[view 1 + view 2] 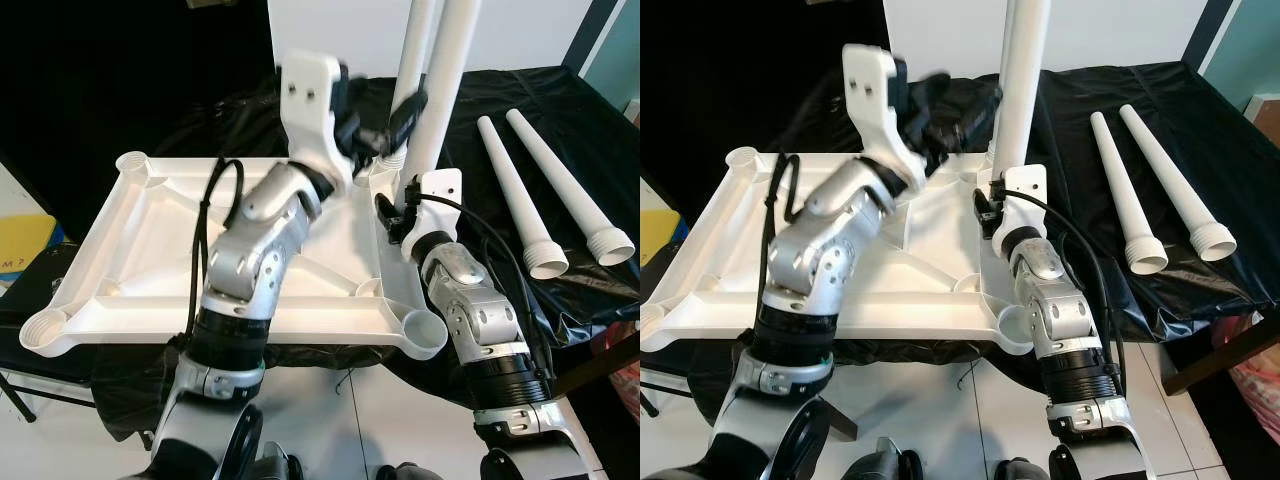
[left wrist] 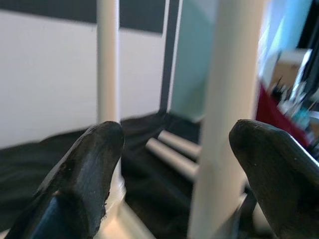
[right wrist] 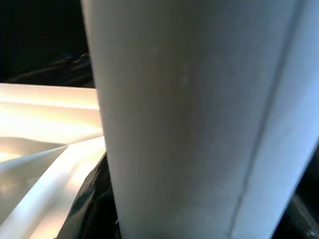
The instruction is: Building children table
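The white plastic tabletop [image 1: 150, 270] lies upside down at the centre of the head views, ribs and corner sockets facing up, on a surface draped in black cloth [image 1: 560, 130]. One white leg [image 1: 1020, 80] stands upright at the tabletop's far right corner; in the left eye view a second upright leg [image 1: 412, 50] shows close beside it. Two loose legs [image 1: 545, 190] lie side by side on the cloth at the right of the frame, threaded ends toward the robot.

The left gripper [image 2: 174, 149] reaches across the tabletop toward the upright legs. In the left wrist view its fingers [image 2: 84, 174] are spread apart, with a leg between them and not clamped.

The right gripper [image 1: 405, 205] sits at the lower end of the second upright leg. The right wrist view is taken very close against the leg; whether the fingers are apart or together cannot be told.

Pale tiled floor [image 1: 970, 400] shows at the bottom, a white wall [image 1: 940, 40] at the top centre.
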### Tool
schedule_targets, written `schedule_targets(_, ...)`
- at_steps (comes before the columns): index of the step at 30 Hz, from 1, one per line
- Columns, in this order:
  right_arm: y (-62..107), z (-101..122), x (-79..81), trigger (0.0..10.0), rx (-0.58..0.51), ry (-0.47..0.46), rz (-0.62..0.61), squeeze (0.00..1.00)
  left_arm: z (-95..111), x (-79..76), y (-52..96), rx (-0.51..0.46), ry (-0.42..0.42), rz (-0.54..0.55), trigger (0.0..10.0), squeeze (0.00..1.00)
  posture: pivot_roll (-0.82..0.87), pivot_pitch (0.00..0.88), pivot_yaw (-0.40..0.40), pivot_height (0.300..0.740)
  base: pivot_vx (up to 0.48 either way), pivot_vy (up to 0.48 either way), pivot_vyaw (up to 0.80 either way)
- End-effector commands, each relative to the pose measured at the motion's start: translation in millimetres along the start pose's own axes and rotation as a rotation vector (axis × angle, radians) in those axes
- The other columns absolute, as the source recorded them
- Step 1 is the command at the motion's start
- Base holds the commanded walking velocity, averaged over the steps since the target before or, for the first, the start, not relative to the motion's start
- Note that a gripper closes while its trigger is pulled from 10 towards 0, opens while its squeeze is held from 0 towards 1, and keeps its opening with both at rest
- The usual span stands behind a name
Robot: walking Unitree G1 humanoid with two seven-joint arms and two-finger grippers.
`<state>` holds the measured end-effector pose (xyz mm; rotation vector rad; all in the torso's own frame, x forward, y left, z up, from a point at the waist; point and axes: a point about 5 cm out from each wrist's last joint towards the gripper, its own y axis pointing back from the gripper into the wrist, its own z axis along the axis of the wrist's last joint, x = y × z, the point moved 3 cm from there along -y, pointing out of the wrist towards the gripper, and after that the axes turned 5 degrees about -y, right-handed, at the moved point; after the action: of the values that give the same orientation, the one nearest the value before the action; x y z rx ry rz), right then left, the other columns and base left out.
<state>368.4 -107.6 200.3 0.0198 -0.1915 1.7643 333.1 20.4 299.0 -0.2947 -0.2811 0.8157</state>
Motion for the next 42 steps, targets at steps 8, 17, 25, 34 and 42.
schedule_targets(8, 1.3, 8, -9.5, 10.0, -0.068, 0.021, -0.053, 0.0, -55, -3.4, 36.0, 0.169, -0.214, -0.005, 10.0, 0.0, -0.01, 0.092, 0.006, 0.74, 0.0, 0.0, 0.0)
schedule_targets(17, 5.6, 4, -8.8, 10.0, -0.072, 0.034, -0.048, 0.0, -87, -16.1, 59.6, 0.287, -0.21, -0.08, 10.0, 0.0, -0.02, 0.1, 0.006, 0.74, 0.0, 0.0, 0.0)
schedule_targets(25, 10.7, 2, -5.1, 10.0, -0.088, 0.034, -0.022, 0.0, -95, -10.9, 70.2, 0.308, -0.17, -0.033, 10.0, 0.0, -0.03, 0.104, 0.008, 0.74, 0.0, 0.0, 0.0)
schedule_targets(34, 29.7, 0, -12.6, 10.0, -0.151, 0.041, -0.014, 0.0, -79, 46.5, 88.9, 0.213, -0.047, 0.396, 10.0, 0.0, -0.05, 0.094, 0.005, 0.74, 0.0, 0.0, 0.0)
schedule_targets(42, 43.9, 0, -29.5, 10.0, -0.184, 0.024, -0.076, 0.0, -80, 60.8, 117.2, 0.212, -0.034, 0.555, 10.0, 0.0, -0.05, 0.083, -0.005, 0.74, 0.0, 0.0, 0.0)
